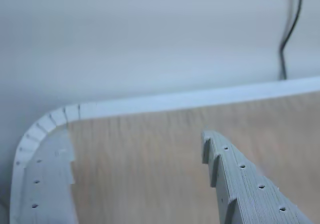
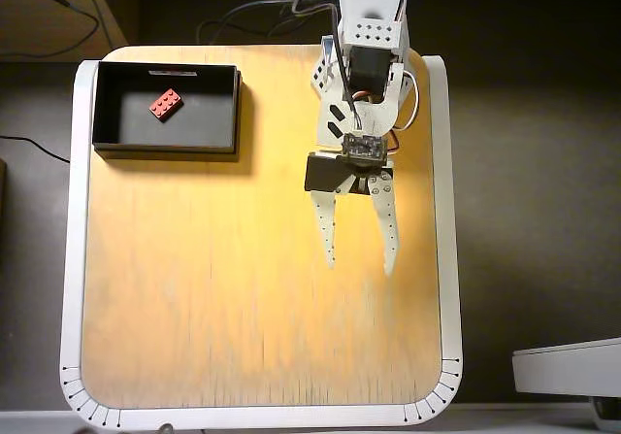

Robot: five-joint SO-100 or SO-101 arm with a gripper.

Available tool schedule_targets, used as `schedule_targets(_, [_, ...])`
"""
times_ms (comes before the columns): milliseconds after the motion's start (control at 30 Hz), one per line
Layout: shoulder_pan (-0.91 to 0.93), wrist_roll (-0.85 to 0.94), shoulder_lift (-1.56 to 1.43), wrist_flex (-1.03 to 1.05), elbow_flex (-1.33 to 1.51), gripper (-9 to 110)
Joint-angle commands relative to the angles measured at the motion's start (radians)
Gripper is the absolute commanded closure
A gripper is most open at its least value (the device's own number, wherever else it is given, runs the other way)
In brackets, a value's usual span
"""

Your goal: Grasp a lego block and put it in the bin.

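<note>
In the overhead view the red lego block (image 2: 166, 105) lies on the floor of the black bin (image 2: 102, 104), which stands at the table's back left corner. My gripper (image 2: 361, 261) hangs over the middle-right of the wooden table, far to the right of the bin. Its two white fingers are spread apart with nothing between them. In the wrist view both grey serrated fingers (image 1: 240, 184) and bare wood show; the block and the bin are out of that view.
The wooden table has a white rim with rounded corners (image 2: 78, 390). The same rim shows in the wrist view (image 1: 50, 121). A black cable (image 1: 290, 28) hangs beyond the far edge. Cables (image 2: 252, 16) lie behind the table near the arm's base.
</note>
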State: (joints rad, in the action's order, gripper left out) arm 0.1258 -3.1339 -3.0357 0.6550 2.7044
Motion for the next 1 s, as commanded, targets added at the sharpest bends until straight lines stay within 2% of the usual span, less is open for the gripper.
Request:
schedule_targets(0, [-0.020,-0.015,-0.081,-0.040,0.040,84])
schedule_targets(200, [-0.021,-0.048,-0.167,-0.040,0.170,91])
schedule_targets(300, [-0.021,-0.074,-0.209,-0.040,0.229,98])
schedule_targets(500, [-0.038,-0.080,-0.222,-0.040,0.287,102])
schedule_targets(867, [-0.084,-0.109,-0.261,-0.040,0.465,102])
schedule_targets(967, [-0.097,-0.092,-0.261,0.014,0.468,102])
